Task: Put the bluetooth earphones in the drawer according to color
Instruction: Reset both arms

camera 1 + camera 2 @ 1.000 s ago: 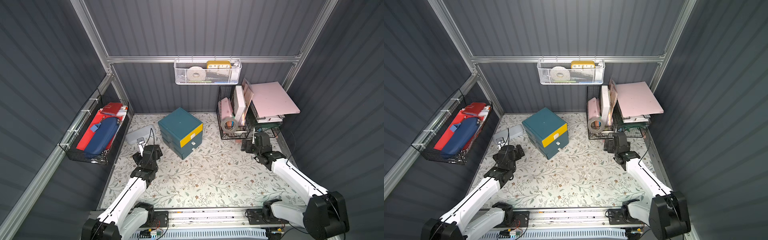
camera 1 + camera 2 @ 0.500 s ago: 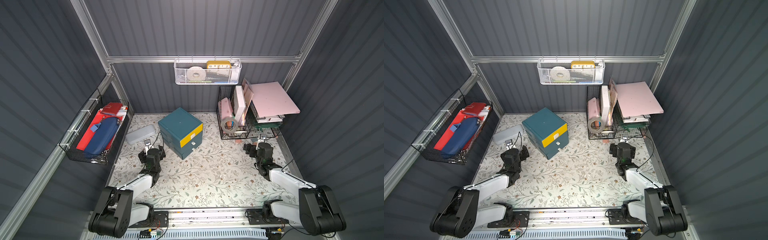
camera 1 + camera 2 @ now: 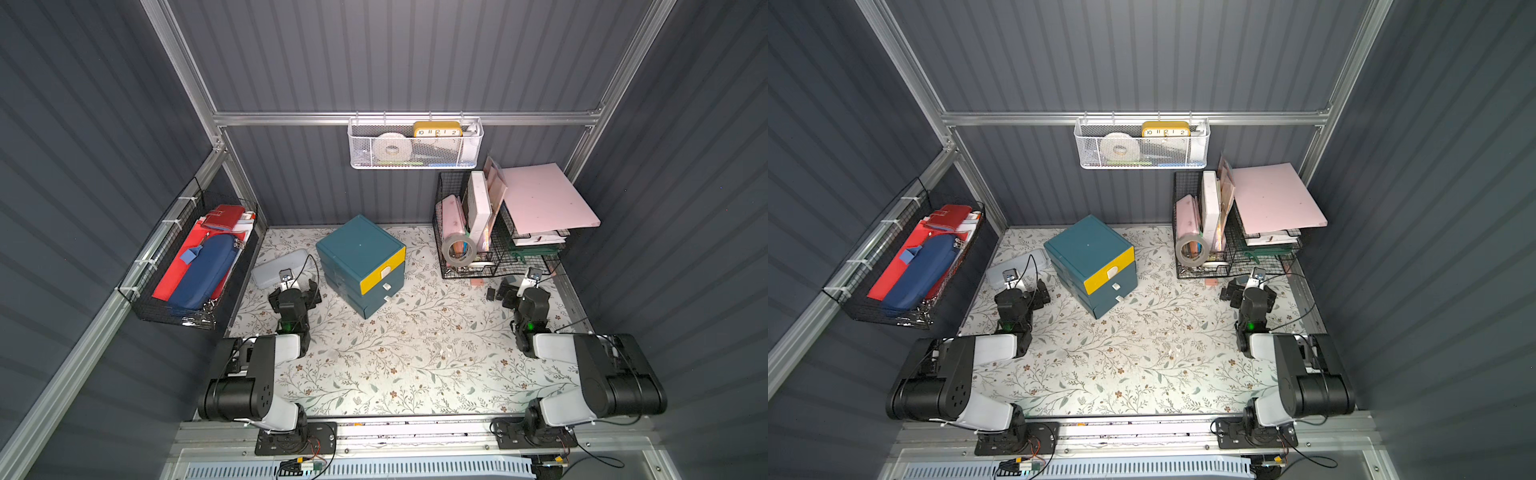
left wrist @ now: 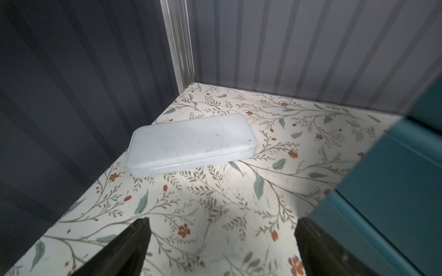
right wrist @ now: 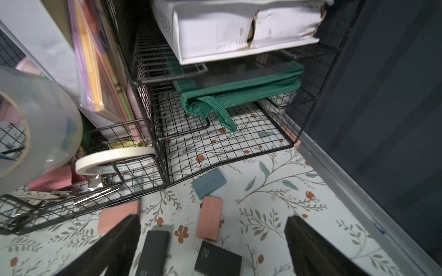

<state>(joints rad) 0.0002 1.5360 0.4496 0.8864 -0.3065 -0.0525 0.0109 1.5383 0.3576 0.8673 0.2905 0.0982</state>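
The drawer is a teal cabinet with one yellow front and two teal fronts, all pushed in, standing mid-table in both top views. Its teal side also fills the edge of the left wrist view. The bluetooth earphones are out of view. My left gripper is open and low over bare floral mat, just left of the drawer. At the right, in front of the wire rack, my right gripper is open, with nothing between its fingers.
A pale grey-blue oblong case lies in the back left corner. A black wire rack holds tape rolls, paper and a green pouch. Flat pink and black chips lie under my right gripper. Wire baskets hang on the left wall and the back wall.
Both arms have folded, with their elbows high above the table. The grippers stay over nearly the same spots, still open.
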